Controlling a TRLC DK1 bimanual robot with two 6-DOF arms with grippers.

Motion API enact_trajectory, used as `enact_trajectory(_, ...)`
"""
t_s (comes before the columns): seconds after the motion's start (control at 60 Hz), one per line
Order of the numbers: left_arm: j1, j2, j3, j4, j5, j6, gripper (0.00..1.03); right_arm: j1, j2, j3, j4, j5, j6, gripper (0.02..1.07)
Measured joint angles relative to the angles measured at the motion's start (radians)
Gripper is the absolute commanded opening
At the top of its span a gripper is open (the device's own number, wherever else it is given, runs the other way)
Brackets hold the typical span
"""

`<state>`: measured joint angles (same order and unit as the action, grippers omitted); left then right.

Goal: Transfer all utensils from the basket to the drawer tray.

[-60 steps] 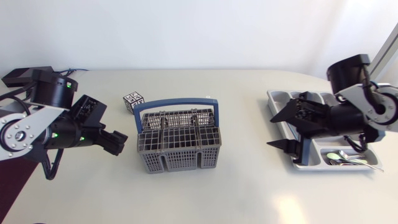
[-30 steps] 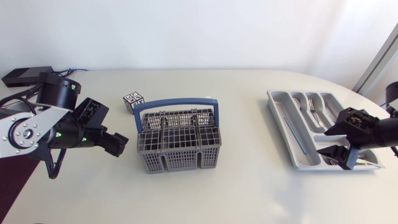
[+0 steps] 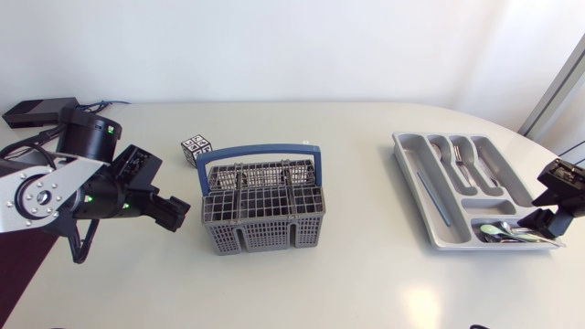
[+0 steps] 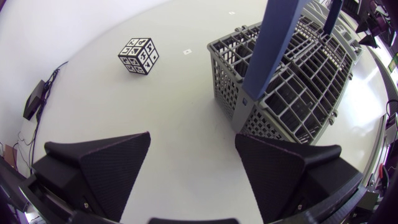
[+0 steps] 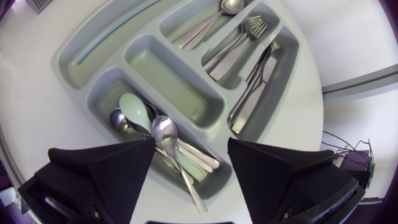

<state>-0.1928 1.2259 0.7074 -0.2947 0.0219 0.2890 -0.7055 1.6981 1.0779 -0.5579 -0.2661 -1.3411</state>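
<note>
The utensils (image 5: 163,134) are found lying in the drawer tray (image 5: 168,78): spoons are heaped in the end compartment just under the right gripper (image 5: 190,144), while forks (image 5: 242,37), knives (image 5: 255,81) and further spoons are laid in the long compartments beyond. One compartment beside the heaped spoons is seen bare. Within the last second the right arm has been moved from above the tray to the table's right edge, so that the tray, half covered before, is now fully exposed; the gripper's fingers are spread wide and nothing is held between them. The basket (image 3: 263,215) is left standing at mid-table, well apart from the tray, its blue handle raised, and no utensil is seen in the cells that show. The left gripper (image 4: 193,135) has hardly been shifted: it is held low beside the basket, fingers wide apart and empty, with a marker cube (image 3: 196,148) near by. From this the open right gripper is judged to be coming down to the heaped spoons to grasp one, and the transfer is probably finished or nearly so
</note>
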Motion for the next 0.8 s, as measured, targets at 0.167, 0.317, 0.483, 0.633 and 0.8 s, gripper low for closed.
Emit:
enact_trajectory(0.167,0.0,0.0,0.0,0.0,0.0,0.0,0.96,-0.045,0.031,0.027,-0.021,0.034,-0.087,0.78)
enact_trajectory(0.317,-0.009,0.0,0.0,0.0,0.0,0.0,0.96,-0.07,0.084,0.043,-0.024,0.055,-0.14,0.78)
enact_trajectory(0.483,-0.02,0.0,0.0,-0.003,0.0,0.0,0.96,-0.075,0.124,0.061,-0.026,0.056,-0.172,0.67)
enact_trajectory(0.633,-0.02,0.0,0.0,-0.008,0.0,0.0,0.96,-0.075,0.153,0.076,-0.026,0.059,-0.194,0.53)
enact_trajectory(0.8,-0.02,0.0,0.0,-0.012,0.0,0.0,0.96,-0.076,0.163,0.079,-0.026,0.062,-0.252,0.29)
